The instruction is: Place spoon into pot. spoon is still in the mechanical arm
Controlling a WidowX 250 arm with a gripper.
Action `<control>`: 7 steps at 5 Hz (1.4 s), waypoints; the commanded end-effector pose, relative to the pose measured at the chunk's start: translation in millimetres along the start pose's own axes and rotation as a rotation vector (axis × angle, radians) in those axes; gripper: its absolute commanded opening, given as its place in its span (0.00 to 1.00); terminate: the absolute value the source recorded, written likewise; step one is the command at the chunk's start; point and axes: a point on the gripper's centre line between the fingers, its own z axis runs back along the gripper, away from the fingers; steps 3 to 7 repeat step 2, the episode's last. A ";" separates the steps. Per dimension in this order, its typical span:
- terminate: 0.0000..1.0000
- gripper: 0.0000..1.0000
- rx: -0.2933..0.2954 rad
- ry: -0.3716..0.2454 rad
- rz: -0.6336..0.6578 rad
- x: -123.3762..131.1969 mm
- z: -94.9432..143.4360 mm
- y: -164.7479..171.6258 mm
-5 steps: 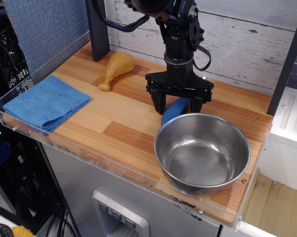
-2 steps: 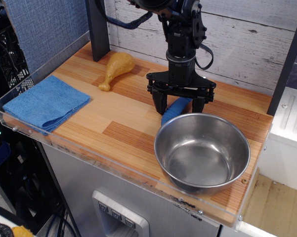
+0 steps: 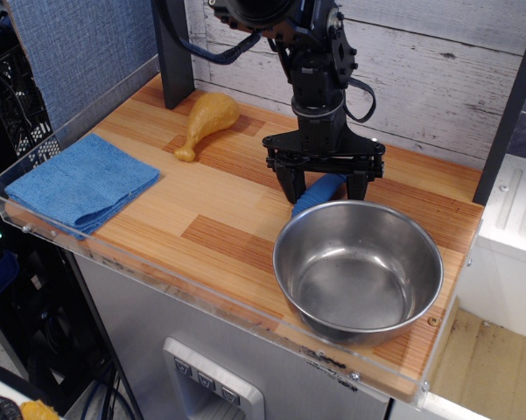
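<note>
- Spoon (image 3: 319, 192): blue handle clamped between the pincer (image 3: 325, 187) fingers, low over the bench (image 3: 201, 219), just behind the pot (image 3: 358, 269) rim; bowl end hidden.
- Judgement: lift clear of the rim, carry forward over the pot's centre, lower, then release.

Even, bright, diffuse light fills the scene, and the frame is sharp across most of its width. The large shiny stainless-steel pot (image 3: 358, 269) shows soft white glare on its inner wall and rolled rim. The light wooden tabletop (image 3: 201, 197) carries only faint shadows. The lower left corner is dim and murky.
</note>
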 end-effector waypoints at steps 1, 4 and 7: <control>0.00 1.00 -0.019 -0.100 -0.021 12.4 15.1 1.2; 1.00 1.00 -0.009 -0.072 -0.029 11.3 15.7 1.5; 1.00 1.00 -0.009 -0.072 -0.029 11.3 15.7 1.5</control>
